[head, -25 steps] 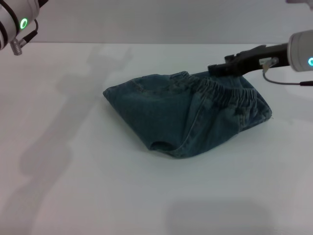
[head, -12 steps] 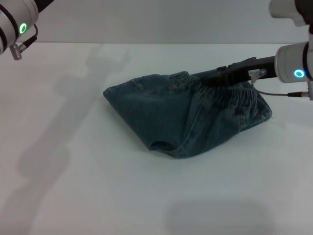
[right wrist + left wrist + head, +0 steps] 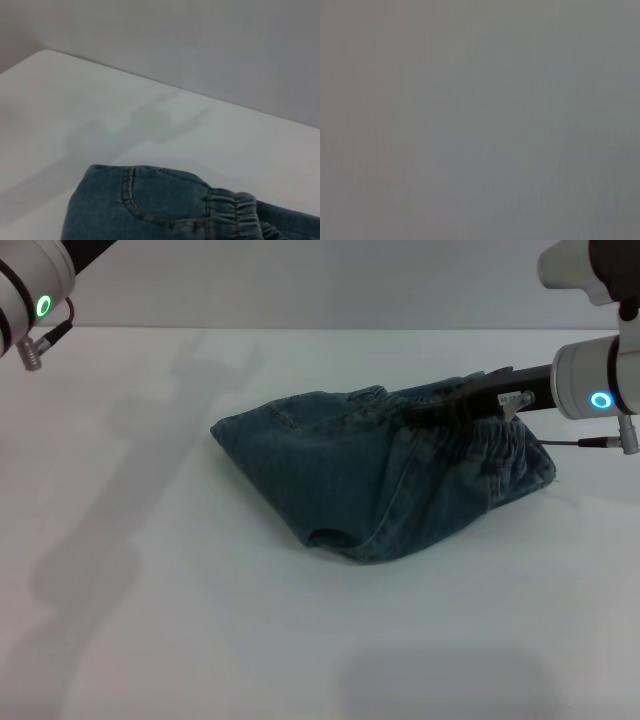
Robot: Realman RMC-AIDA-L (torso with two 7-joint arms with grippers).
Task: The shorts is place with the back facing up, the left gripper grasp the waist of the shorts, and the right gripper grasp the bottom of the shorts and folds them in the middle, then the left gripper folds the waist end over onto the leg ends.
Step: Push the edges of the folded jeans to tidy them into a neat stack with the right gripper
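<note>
The blue denim shorts (image 3: 350, 475) lie folded in a heap at the middle of the white table (image 3: 150, 590). Their gathered elastic waist (image 3: 495, 440) is at the right end. My right gripper (image 3: 428, 412) reaches in from the right and lies low on the waist end, its dark fingers against the cloth. The right wrist view shows the shorts (image 3: 160, 205) and the waist (image 3: 235, 210) close below the camera, without the fingers. My left arm (image 3: 30, 295) is raised at the far left corner, well away from the shorts, and its gripper is out of frame.
The table's far edge meets a plain grey wall (image 3: 320, 280). A cable (image 3: 590, 442) hangs from the right wrist just beyond the shorts. The left wrist view shows only flat grey.
My right gripper has come down and moved left, from just above the waist end onto the cloth. The left arm has drifted slightly down and back. The shorts have not moved.
</note>
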